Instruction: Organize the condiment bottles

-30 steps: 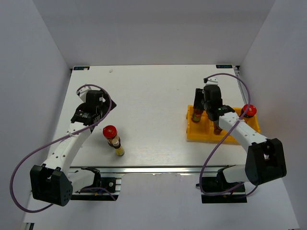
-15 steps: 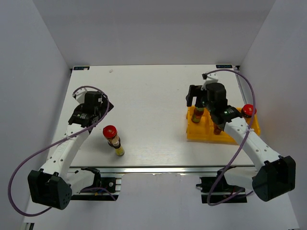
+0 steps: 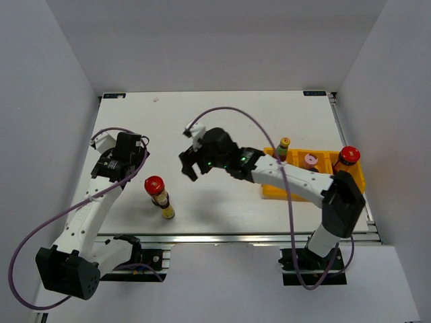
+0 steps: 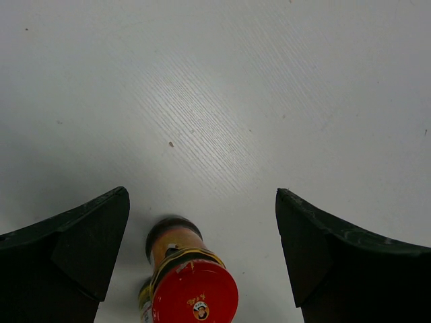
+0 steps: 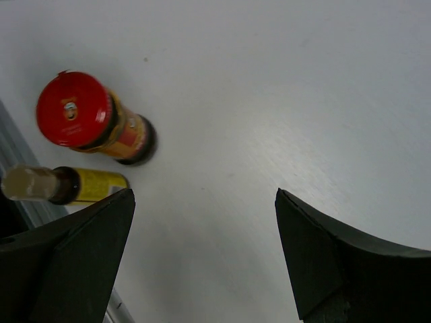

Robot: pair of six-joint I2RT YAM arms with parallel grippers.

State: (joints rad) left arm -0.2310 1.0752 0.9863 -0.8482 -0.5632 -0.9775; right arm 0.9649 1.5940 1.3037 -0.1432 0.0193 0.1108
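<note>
A: Where do the bottles stand?

B: Two are out on the table [image 3: 222, 121], lower left of the overhead view: a red-capped jar [image 3: 155, 186] standing upright, and just below it a slim yellow bottle [image 3: 166, 211], close enough that they seem to touch. In the right wrist view the jar [image 5: 87, 120] sits at upper left with the slim bottle [image 5: 64, 184] directly under it.

A: And the rest?

B: In the yellow tray [image 3: 289, 190] at the right of the overhead view. An orange-capped slim bottle [image 3: 283, 146] stands at its upper left corner, a pink-capped one [image 3: 310, 160] to its right, and a second red-capped jar [image 3: 347, 157] at the far right end.

A: The grippers?

B: The right gripper [image 3: 192, 163] hangs over bare table in the middle of the frame, to the right of the loose pair, fingers spread wide and pinching nothing. The left gripper [image 3: 129, 163] sits just to the upper left of the red-capped jar, also spread; its wrist view shows the jar [image 4: 186, 280] at the bottom between the two fingers, touching neither.
</note>
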